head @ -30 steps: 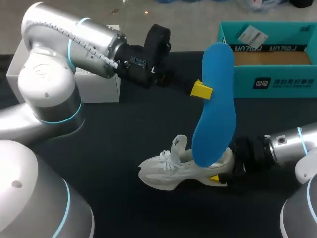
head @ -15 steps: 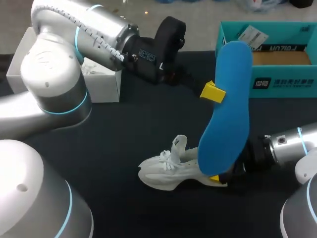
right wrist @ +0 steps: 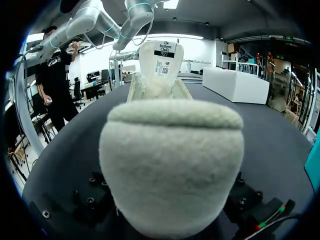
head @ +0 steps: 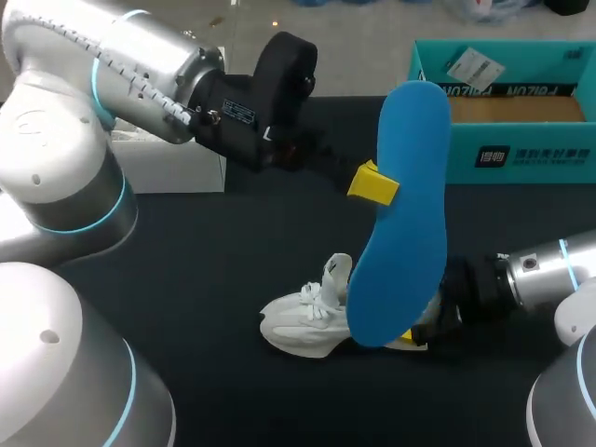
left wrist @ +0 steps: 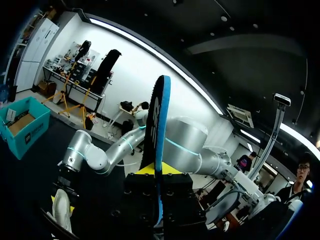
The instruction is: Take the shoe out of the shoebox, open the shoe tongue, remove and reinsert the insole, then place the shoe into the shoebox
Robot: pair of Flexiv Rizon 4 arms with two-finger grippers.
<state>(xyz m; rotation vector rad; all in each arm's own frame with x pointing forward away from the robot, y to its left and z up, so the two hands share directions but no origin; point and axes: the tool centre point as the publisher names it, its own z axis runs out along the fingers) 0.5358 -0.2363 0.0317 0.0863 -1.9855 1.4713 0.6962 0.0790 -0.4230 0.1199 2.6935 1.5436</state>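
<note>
A blue insole hangs upright over the table, pinched near its middle by my left gripper. In the left wrist view the insole is edge-on between the shut yellow tips of that gripper. Its lower end hides the heel opening of the white shoe, which stands on the black table. My right gripper clasps the shoe's heel from behind. In the right wrist view the fuzzy heel fills the space between the fingers, and the tongue stands up ahead. The teal shoebox sits open at the back right.
A white box lies at the back left, partly under my left arm, and shows ahead of the shoe as the white box in the right wrist view. Bare black table spreads left of and in front of the shoe.
My left arm swung the insole right toward the shoebox, then back left, so its bottom end now covers the shoe's heel. The right arm and shoe stayed put.
</note>
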